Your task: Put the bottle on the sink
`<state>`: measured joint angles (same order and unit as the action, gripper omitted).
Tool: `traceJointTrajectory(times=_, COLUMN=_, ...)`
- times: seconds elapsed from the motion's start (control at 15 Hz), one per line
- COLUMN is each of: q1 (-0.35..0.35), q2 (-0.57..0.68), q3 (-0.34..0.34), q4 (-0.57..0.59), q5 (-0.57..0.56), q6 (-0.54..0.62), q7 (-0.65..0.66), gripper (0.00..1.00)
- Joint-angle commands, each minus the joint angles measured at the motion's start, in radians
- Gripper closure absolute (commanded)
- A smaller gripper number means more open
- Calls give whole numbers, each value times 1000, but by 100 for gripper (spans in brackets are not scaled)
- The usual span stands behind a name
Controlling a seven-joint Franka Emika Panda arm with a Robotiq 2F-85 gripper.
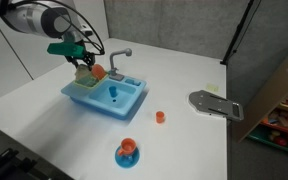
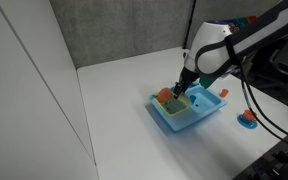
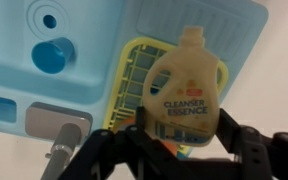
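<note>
Looks like a lab; white table (image 1: 36,112), grey partition wall (image 1: 164,25) behind.

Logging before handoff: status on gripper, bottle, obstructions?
Gripper shut on bottle. Bottle over sink's yellow rack section, not released. Blue item in basin, apart from rack.

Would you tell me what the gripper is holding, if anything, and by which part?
The gripper appears to hold the bottle by its lower body, a finger on each side near the base.

Cream-yellow bottle (image 3: 189,85), light-blue sink (image 3: 84,30), its side section (image 3: 132,75) seemingly yellow-green.
</note>
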<state>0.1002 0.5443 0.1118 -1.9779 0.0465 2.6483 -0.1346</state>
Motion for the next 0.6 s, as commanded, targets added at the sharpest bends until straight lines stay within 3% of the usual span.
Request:
traceJointTrajectory(times=0.0, q1=6, q2=67, q3=-5, q4=62, q5=-22, q6=17, q7=23, gripper=56)
traceJointTrajectory(times=0.53, q1=16, q2=156, q3=-15, q4=128, q5=-42, q6=23, q7=31, gripper=56)
